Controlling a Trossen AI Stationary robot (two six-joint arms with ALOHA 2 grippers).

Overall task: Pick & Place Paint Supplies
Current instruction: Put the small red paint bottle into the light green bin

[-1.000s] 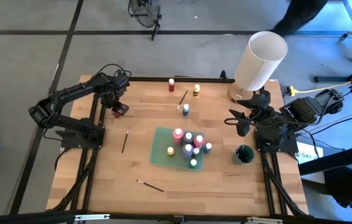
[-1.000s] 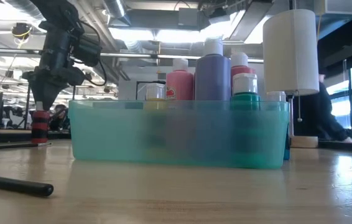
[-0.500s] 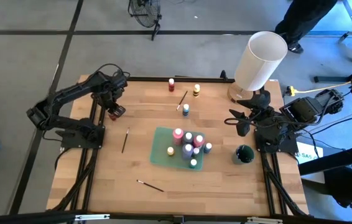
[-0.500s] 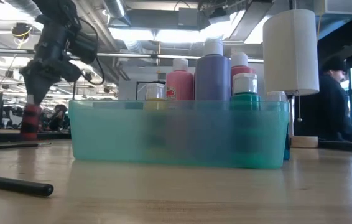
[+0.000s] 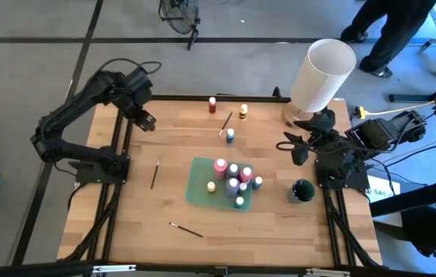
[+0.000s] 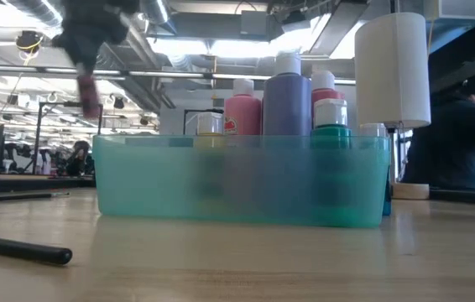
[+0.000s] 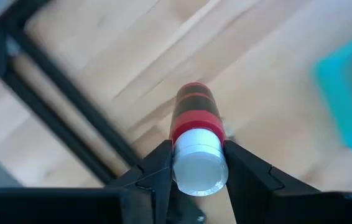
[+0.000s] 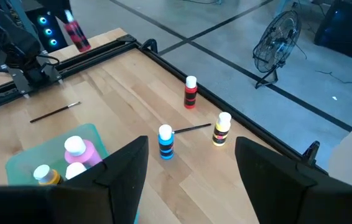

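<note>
From my station I see the left gripper (image 5: pixel 145 121) over the table's far-left corner, its fingers (image 7: pixel 157 168) clamped on the white cap end of a red paint bottle (image 7: pixel 194 118). The bottle hangs clear of the wood, well left of the tray.

Moving right, one dark brush (image 5: pixel 155 173) lies on the bare boards between the left arm's base and the green tray (image 5: pixel 200 192). A second brush (image 5: pixel 186 229) lies nearer the front edge. The tray sits mid-table and holds a cluster of upright bottles, a pink bottle (image 5: pixel 220 165) and a purple bottle (image 5: pixel 233 185) among them. Beyond the tray, near the far edge, stand a second red bottle (image 5: pixel 212 103), a yellow bottle (image 5: pixel 243 112) and a blue bottle (image 5: pixel 230 135), with a third brush (image 5: pixel 225 124) lying beside the blue one.

The wooden table (image 5: pixel 141 223) has black rails on both sides. A large white cylinder (image 5: pixel 322 74) stands at the far-right corner, and a dark green cup (image 5: pixel 303 190) sits right of the tray. The floor is grey concrete; a fan (image 5: pixel 178 14) stands behind the table and a person (image 5: pixel 384 27) walks at the far right.

The left arm is raised and extended toward the far corner. The right gripper (image 5: pixel 299 150) waits by the cylinder's base, jaws standing apart and empty.
</note>
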